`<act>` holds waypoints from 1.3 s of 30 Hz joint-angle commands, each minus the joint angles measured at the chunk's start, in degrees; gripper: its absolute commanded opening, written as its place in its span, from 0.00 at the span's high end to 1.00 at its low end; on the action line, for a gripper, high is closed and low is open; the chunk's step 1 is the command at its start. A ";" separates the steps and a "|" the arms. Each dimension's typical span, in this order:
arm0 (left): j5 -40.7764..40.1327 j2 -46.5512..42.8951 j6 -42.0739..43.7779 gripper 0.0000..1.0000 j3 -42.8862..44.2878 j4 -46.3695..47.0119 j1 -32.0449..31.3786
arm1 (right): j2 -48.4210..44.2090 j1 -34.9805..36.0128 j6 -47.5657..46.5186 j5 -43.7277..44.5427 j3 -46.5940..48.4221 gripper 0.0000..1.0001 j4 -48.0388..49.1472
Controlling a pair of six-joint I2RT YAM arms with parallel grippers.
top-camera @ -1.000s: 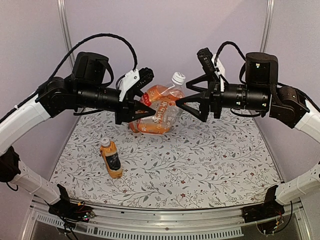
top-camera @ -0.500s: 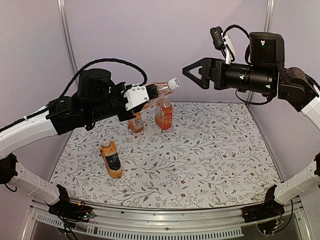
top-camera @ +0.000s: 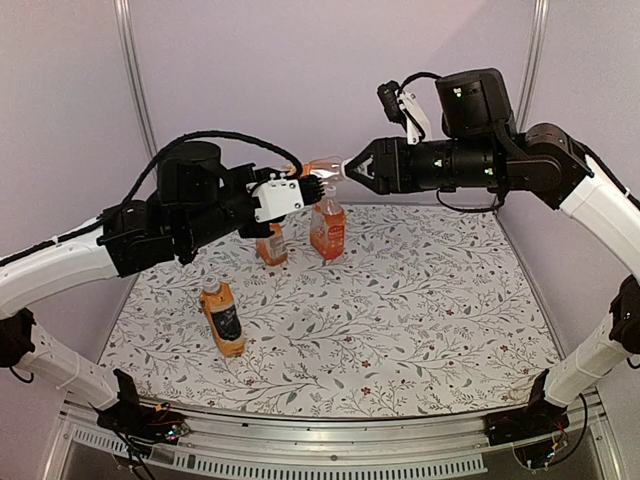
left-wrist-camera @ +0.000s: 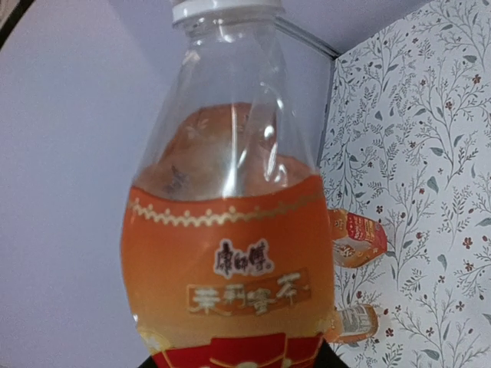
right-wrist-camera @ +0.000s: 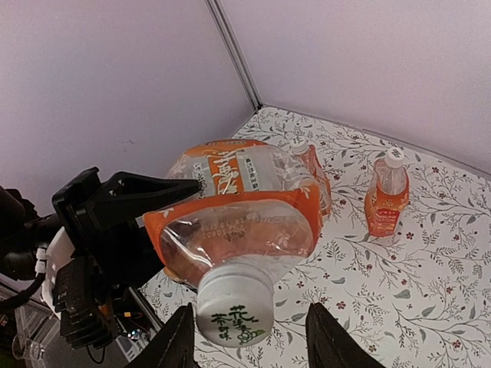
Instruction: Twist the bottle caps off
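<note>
So the held bottle (top-camera: 318, 172) is gripped by the left end effector (top-camera: 303, 180), pinched shut on its body and lifted well above the surface (top-camera: 430, 320), lying roughly level with the neck pointed right. From the top view the cap can barely be made out. It's lost between the bottle neck and the right end effector (top-camera: 347, 168).

The right wrist view is where it gets sorted. The white cap (right-wrist-camera: 234, 307), with green print on top, is seen end-on between the two right fingers (right-wrist-camera: 180, 341). These are spread to either side of it, with a clear gap on the right-hand one. Whether the left-hand one touches the cap can't be told.

In the left wrist view the middle is filled by the held bottle. The cap is cut off by the top edge and the fingers themselves are hardly seen.

Two more capped bottles (right-wrist-camera: 387, 192) are stood near the back edge, below the held one. Their caps (right-wrist-camera: 393, 157) are only clearly shown from the right wrist. The black-labelled bottle (top-camera: 222, 318), cap (top-camera: 210, 283) on, is set well apart near the front left. A wide stretch of patterned surface is left to the right of the standing bottles.
</note>
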 commanded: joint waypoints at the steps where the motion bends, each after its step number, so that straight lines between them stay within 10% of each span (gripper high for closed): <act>1: -0.23 -0.93 1.22 0.91 -0.79 2.32 -1.17 | 0.98 0.46 -0.11 -1.24 2.03 0.57 -0.96; 13: -0.36 -1.31 1.75 0.91 -1.49 2.40 -1.72 | 3.17 0.40 -1.48 -3.31 3.52 0.74 -1.37; 18: -0.46 -1.52 1.64 0.91 -1.75 2.66 -1.71 | 2.00 0.44 -1.41 -2.81 2.38 0.58 -2.05; 39: -0.42 -1.64 3.17 0.90 -2.38 3.98 -1.64 | -1.69 0.35 -0.71 -0.40 -0.90 0.61 -3.53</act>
